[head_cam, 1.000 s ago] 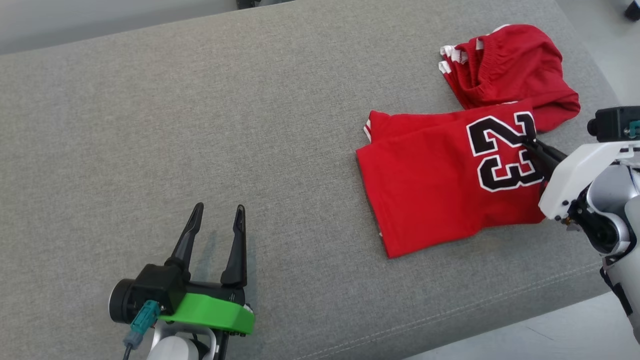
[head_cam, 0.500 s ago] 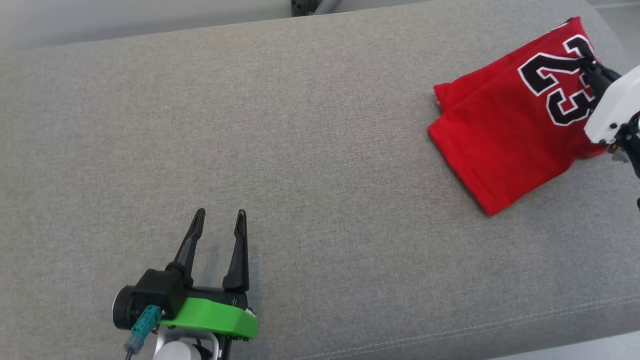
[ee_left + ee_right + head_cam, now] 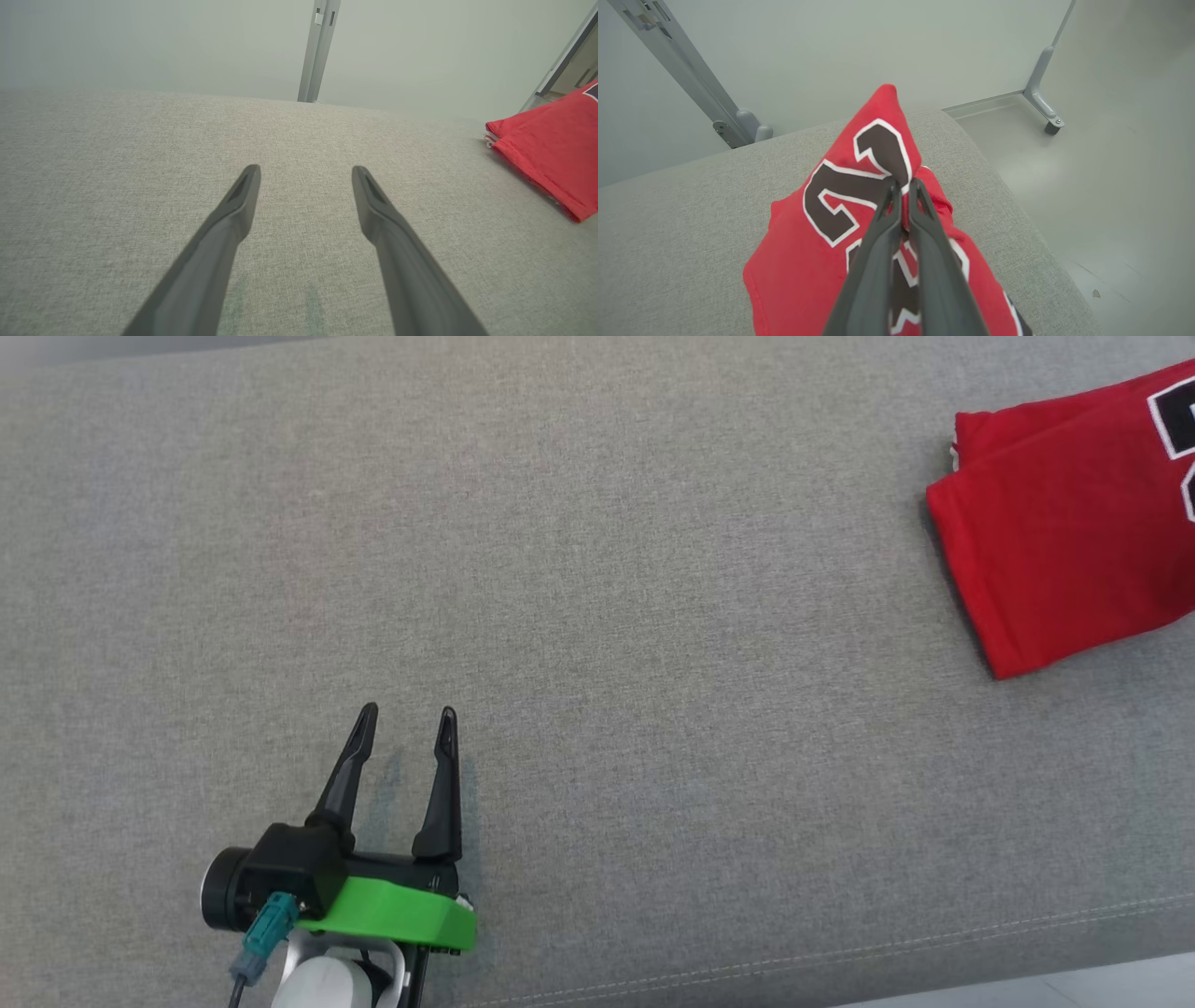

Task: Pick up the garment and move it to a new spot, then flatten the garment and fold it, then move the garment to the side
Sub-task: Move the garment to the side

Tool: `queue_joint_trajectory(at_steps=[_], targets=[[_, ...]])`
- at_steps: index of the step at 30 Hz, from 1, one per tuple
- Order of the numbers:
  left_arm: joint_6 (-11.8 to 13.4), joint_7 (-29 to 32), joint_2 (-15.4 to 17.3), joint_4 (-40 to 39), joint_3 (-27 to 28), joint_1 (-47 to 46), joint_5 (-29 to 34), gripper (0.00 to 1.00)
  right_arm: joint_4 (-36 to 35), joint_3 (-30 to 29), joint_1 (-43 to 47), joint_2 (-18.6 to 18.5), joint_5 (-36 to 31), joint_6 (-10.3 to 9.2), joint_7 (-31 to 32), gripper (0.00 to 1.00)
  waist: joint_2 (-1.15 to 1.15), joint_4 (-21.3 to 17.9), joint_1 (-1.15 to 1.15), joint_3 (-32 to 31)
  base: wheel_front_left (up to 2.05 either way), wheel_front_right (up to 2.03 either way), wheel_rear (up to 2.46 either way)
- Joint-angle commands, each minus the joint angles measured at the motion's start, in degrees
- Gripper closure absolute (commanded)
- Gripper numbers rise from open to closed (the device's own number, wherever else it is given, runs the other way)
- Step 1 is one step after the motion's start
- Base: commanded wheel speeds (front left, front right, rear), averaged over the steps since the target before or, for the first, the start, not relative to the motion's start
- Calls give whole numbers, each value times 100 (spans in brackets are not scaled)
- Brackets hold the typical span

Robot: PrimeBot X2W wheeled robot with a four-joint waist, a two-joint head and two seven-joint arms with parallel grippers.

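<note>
The folded red garment (image 3: pixel 1055 551) with black-and-white number print lies at the far right of the grey cushion, cut off by the head view's edge. It also lies at the right edge of the left wrist view as a red garment (image 3: pixel 551 149). In the right wrist view my right gripper (image 3: pixel 903 184) is shut on the red garment (image 3: pixel 798 261), pinching a fold at the number print. My left gripper (image 3: pixel 408 719) rests open at the lower left, far from the cloth, as an empty left gripper (image 3: pixel 306 175) over bare fabric.
The grey upholstered surface (image 3: pixel 597 616) spans the scene; its front seam (image 3: pixel 840 957) runs along the bottom right. Pale floor (image 3: pixel 1111 163) lies beyond the cushion's right end, with a metal frame leg on a caster (image 3: pixel 1043 105) and another post (image 3: pixel 691 79).
The garment has gone right and up across the head view, carried in my right gripper; the second red piece and the right arm have left that view. The left gripper stays put.
</note>
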Motion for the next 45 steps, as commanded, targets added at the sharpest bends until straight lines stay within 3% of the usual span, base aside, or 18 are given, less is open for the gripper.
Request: queue_joint_trajectory(at_steps=[1,19,20,21,22,28,32,45], targets=[[-31,-14,22,4,20,-98,30,0,62,-73,-62,8,-61,-3,-81,100,0,75,0,176,0,0,0],[-178,-15,58,-65,200,-412,427,0,1475,-1950,-1001,-259,-1709,-3,-1129,100,0,555,0,1325,0,0,0],[-178,-15,58,-62,204,-407,451,0,1529,-2035,-1035,-264,-1807,-3,-1159,78,0,561,0,1362,0,0,0],[-183,-15,58,-67,208,-408,469,0,1573,-2112,-1051,-262,-1933,-3,-1222,29,0,566,0,1387,0,0,0],[-192,-15,58,-67,216,-411,475,0,1628,-2187,-1065,-255,-2040,-4,-1252,0,0,570,0,1405,0,0,0],[-212,-15,61,-65,258,-432,550,0,1897,-2481,-1175,-96,-2426,-4,-1475,0,0,508,0,1406,0,0,0],[-216,-14,68,-89,277,-431,592,0,1976,-2337,-1252,18,-2537,-3,-1685,0,0,401,0,1325,0,0,0],[-213,-15,57,-191,457,-337,447,0,1763,-527,-1073,117,-1734,-5,-2479,0,0,16,0,487,0,0,0]])
